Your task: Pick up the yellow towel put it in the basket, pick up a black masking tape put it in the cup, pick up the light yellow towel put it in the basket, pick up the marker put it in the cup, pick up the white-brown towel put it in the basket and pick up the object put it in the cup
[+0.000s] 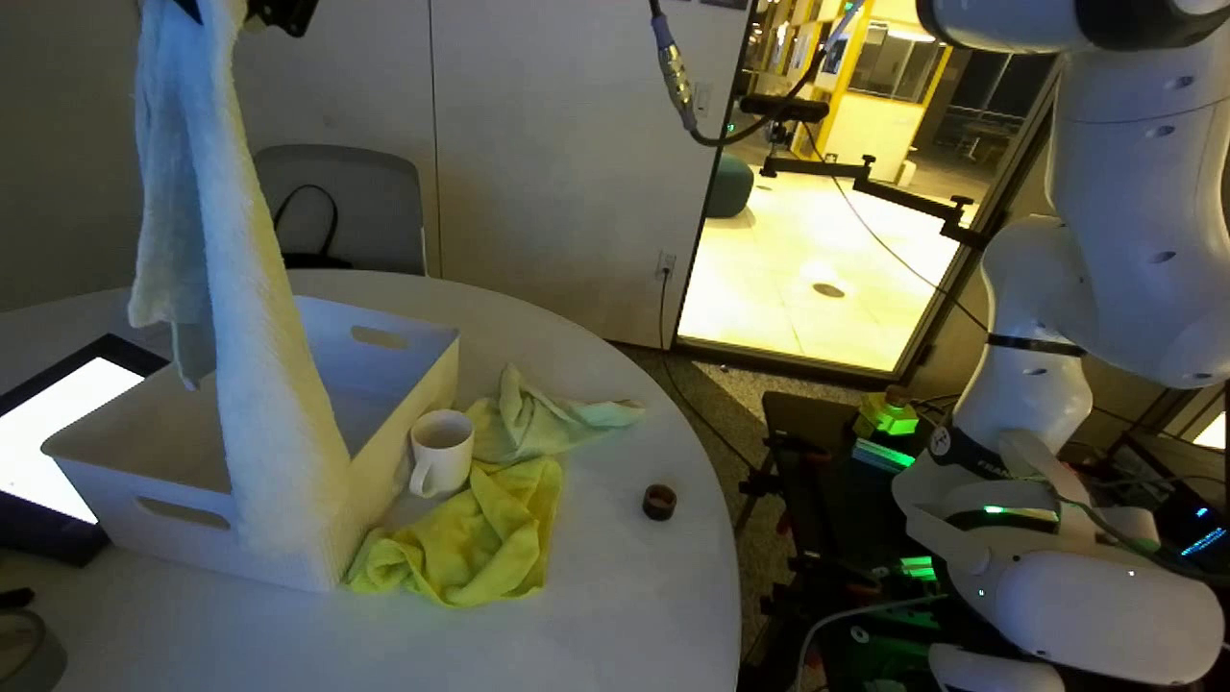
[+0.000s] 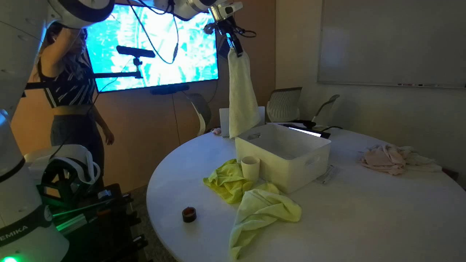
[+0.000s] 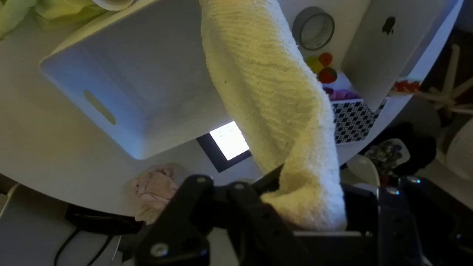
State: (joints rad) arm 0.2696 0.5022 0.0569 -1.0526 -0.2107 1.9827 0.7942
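Wrist view: round table (image 3: pixel 33 122), white basket (image 3: pixel 125 99), off-white towel (image 3: pixel 273 96).
Clenched, my fingers (image 3: pixel 271 181) hold that towel beside or above the basket; I cannot tell which. In both exterior views, the light yellow towel (image 2: pixel 265 207) and yellow towel (image 2: pixel 227 183) lie outside it, the cup (image 2: pixel 250 168) stands just beside it, and the dark masking tape (image 2: pixel 189 217) sits apart.

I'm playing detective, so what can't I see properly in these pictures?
Cup: cut off by the top edge, wrist view.
Basket: partly hidden by the hanging towel, wrist view.
Glowing screen: washed out by its brightness in an exterior view.
Person's face: blurred, partly behind a raised arm, in an exterior view.
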